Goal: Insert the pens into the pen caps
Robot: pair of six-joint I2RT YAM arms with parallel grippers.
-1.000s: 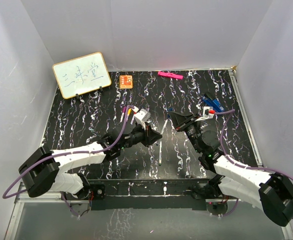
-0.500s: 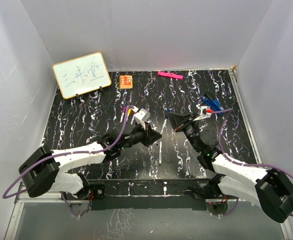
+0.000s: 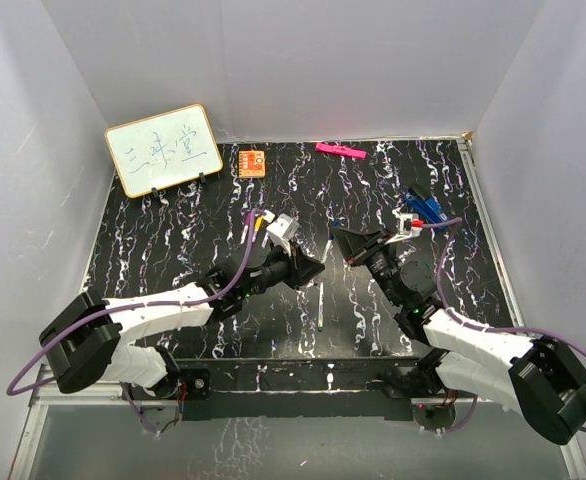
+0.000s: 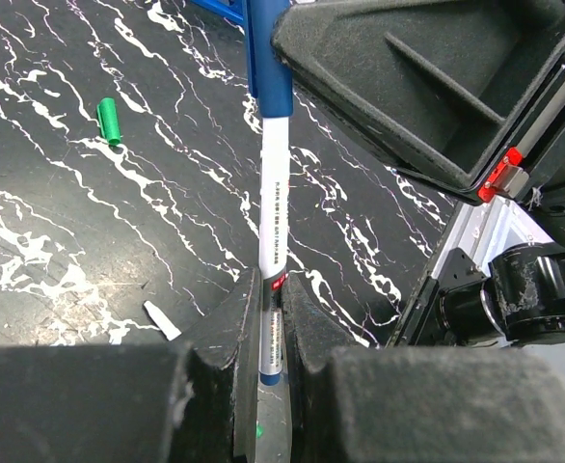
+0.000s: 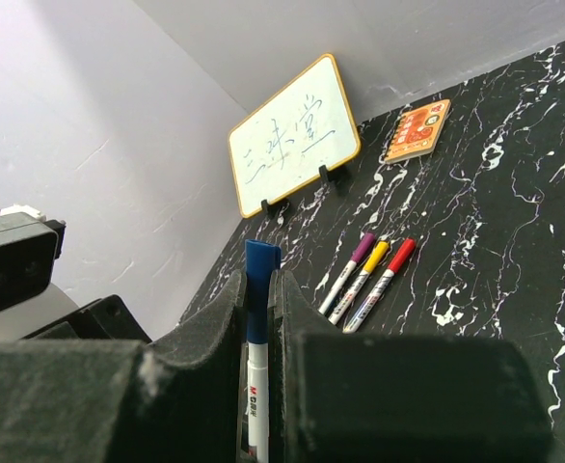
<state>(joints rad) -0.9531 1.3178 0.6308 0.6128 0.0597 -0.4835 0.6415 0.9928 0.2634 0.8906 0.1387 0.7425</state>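
Between the two arms, over the middle of the tabletop (image 4: 90,222), both hands share one pen (image 4: 274,207). The left hand (image 4: 270,289) is clamped on the tail of the barrel. The right hand (image 5: 256,285) is closed around the blue cap (image 4: 266,58) where it meets the barrel. The cap looks to be on, though I cannot tell how deep.

My worry is a push off the pen's own line (two grips on one thin barrel). That could bend it, slide it through the pads, or leave the cap half seated.

No box or tray shows; the caps are the only holders. To the far left, three capped pens (image 5: 367,272) lie side by side. A green cap (image 4: 109,121) lies empty, and a loose pen (image 3: 320,305) lies nearer.
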